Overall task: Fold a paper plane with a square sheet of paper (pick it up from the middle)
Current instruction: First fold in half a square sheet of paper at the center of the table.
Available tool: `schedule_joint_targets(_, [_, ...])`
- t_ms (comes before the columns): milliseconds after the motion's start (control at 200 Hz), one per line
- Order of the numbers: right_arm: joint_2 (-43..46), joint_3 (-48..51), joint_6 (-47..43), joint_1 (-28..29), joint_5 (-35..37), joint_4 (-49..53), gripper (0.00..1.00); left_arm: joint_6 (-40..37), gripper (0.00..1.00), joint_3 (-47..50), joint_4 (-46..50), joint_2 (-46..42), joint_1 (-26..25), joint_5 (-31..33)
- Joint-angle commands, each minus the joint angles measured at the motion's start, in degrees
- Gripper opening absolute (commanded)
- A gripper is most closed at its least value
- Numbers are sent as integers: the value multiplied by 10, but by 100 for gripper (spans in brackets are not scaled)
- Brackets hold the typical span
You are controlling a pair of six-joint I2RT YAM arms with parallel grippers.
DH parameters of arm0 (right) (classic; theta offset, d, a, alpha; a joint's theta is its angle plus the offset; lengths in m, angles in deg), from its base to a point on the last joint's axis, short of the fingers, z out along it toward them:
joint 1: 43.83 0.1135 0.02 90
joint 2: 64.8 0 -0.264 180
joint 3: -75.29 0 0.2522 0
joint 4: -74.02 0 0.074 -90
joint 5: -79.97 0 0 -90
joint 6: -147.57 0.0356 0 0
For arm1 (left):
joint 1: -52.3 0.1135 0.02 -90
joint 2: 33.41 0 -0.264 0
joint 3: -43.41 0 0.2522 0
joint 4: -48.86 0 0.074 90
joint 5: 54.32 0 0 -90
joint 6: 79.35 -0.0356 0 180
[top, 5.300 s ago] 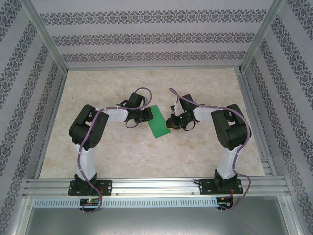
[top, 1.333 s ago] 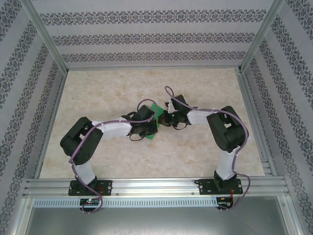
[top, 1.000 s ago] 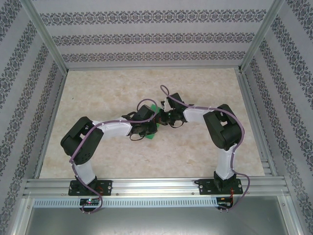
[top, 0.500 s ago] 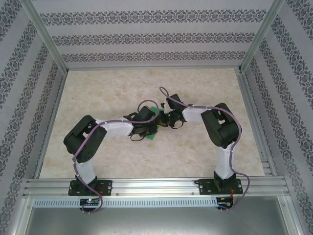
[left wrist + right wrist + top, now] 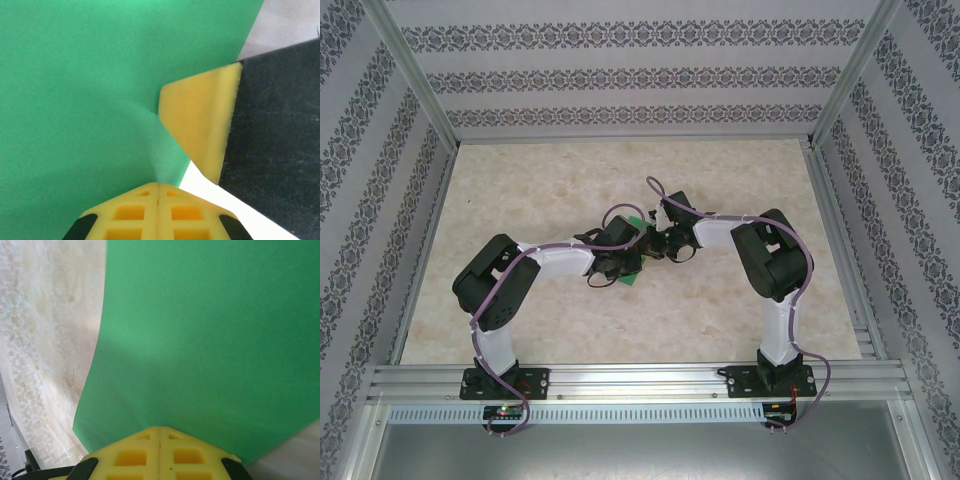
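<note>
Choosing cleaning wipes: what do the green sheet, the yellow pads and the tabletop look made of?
Sheet: thin matte paper, plain and evenly green, with crisp straight edges.
Pads: likely soft rubber or foam, going by the matte, faintly grainy face.
Tabletop: beige marbled pattern, either stone or printed laminate; I cannot tell which.

Left arm (image 5: pixel 555 260) and right arm (image 5: pixel 720 232) bent inward, wrists nearly touching, jaws closed (yellow pads (image 5: pixel 150 442) together)

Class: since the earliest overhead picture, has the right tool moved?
Yes: the right tool has shifted left, away from the right wall, its jaws closed at the square sheet of paper.
</note>
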Motion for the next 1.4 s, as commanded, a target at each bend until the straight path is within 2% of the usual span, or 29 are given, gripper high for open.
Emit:
schedule_joint_targets(0, [-24,-9,-16,-24,54,4,0,8,0,5,78,19,2,8])
schedule_joint_targets(894, [-85,-93,11,-111,64,4,0,1,0,15,77,31,2,-23])
schedule_joint_targets(1394, [-84,-140,25,-128,73,28,0,0,0,19,70,30,2,-26])
